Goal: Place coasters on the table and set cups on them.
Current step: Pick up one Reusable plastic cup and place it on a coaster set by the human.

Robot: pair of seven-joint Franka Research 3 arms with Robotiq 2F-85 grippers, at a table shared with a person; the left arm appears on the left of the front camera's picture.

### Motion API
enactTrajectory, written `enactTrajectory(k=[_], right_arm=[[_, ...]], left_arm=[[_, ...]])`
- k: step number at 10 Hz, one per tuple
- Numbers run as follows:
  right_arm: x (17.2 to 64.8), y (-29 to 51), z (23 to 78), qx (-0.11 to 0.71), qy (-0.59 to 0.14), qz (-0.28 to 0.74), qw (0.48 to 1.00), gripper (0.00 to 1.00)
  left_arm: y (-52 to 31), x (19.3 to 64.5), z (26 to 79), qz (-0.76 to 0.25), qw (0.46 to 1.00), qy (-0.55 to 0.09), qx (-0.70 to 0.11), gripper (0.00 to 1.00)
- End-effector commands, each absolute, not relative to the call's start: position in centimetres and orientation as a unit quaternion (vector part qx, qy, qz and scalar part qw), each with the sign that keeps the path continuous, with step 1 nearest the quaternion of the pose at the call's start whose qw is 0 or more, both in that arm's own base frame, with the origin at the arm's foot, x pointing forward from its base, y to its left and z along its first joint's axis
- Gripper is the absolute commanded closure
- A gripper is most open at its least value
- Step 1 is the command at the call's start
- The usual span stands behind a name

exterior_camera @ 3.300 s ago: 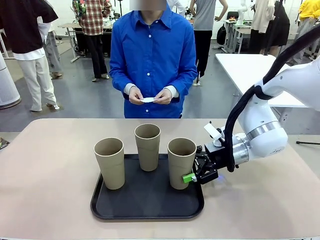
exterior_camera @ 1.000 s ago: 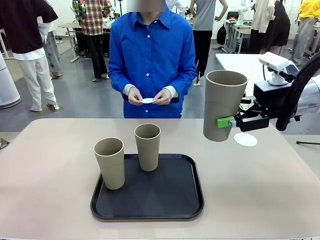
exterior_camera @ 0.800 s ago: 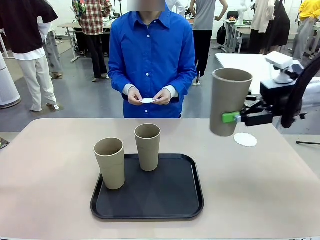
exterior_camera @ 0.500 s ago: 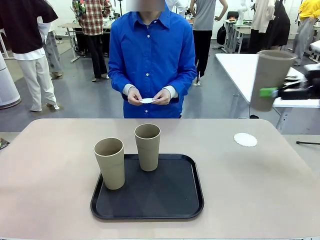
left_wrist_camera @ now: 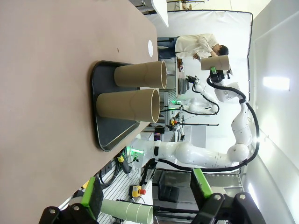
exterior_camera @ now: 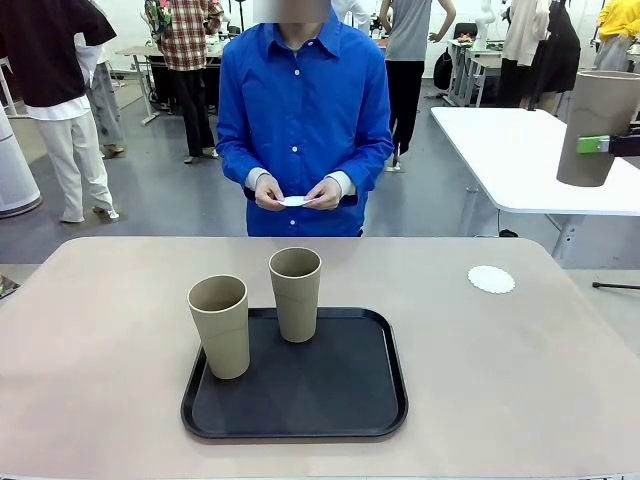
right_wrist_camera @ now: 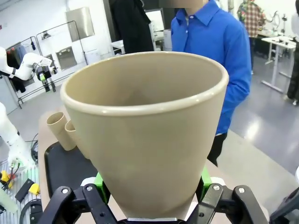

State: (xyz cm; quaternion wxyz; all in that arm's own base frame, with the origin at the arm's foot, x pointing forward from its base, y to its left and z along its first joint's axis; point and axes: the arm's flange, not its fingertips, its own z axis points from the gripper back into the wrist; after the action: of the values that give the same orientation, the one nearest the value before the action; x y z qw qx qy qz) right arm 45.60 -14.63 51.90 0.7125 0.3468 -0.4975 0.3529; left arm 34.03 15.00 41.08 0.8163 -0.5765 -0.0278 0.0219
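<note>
One khaki cup [exterior_camera: 597,128] hangs high at the far right, well above the table [exterior_camera: 100,330], with my right gripper [exterior_camera: 603,144] shut on its lower part. In the right wrist view this cup [right_wrist_camera: 147,121] stands upright between the green pads [right_wrist_camera: 204,178]. Two more cups [exterior_camera: 219,325] [exterior_camera: 296,293] stand on the black tray [exterior_camera: 296,400]. A white coaster [exterior_camera: 491,279] lies on the table at the right, below and left of the held cup. The person holds another coaster [exterior_camera: 297,200] in both hands. My left gripper [left_wrist_camera: 145,196] is open and holds nothing.
A white rectangular table [exterior_camera: 510,150] stands behind at the right, under the raised cup. The person in a blue shirt [exterior_camera: 303,110] stands at the far edge. Bare tabletop lies left and right of the tray.
My right gripper has carried the cup up and to the right, from the tray to the picture's right edge. The person's hands and the two cups on the tray have stayed put.
</note>
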Motion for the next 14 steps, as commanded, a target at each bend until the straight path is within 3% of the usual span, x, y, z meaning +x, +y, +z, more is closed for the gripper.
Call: enactTrajectory(k=[1, 2, 8, 10, 14], right_arm=[[46.5, -14.1, 52.1, 0.38, -0.471, 0.372, 0.704, 0.17], [45.6, -14.6, 51.9, 0.347, -0.498, 0.353, 0.712, 0.17], [45.8, -15.0, 51.9, 0.351, -0.494, 0.355, 0.712, 0.17], [50.9, -13.9, 48.9, 0.385, -0.513, 0.406, 0.65, 0.17], [56.1, -14.5, 42.6, 0.399, -0.513, 0.443, 0.617, 0.17]], left_arm=[[15.1, 33.9, 41.3, 0.019, 0.814, -0.03, -0.58, 0.0], [15.1, 33.9, 41.3, 0.019, 0.814, -0.03, -0.58, 0.0], [15.1, 33.9, 41.3, 0.019, 0.814, -0.03, -0.58, 0.0], [15.1, 33.9, 41.3, 0.019, 0.814, -0.03, -0.58, 0.0], [15.1, 33.9, 41.3, 0.019, 0.814, -0.03, -0.58, 0.0]])
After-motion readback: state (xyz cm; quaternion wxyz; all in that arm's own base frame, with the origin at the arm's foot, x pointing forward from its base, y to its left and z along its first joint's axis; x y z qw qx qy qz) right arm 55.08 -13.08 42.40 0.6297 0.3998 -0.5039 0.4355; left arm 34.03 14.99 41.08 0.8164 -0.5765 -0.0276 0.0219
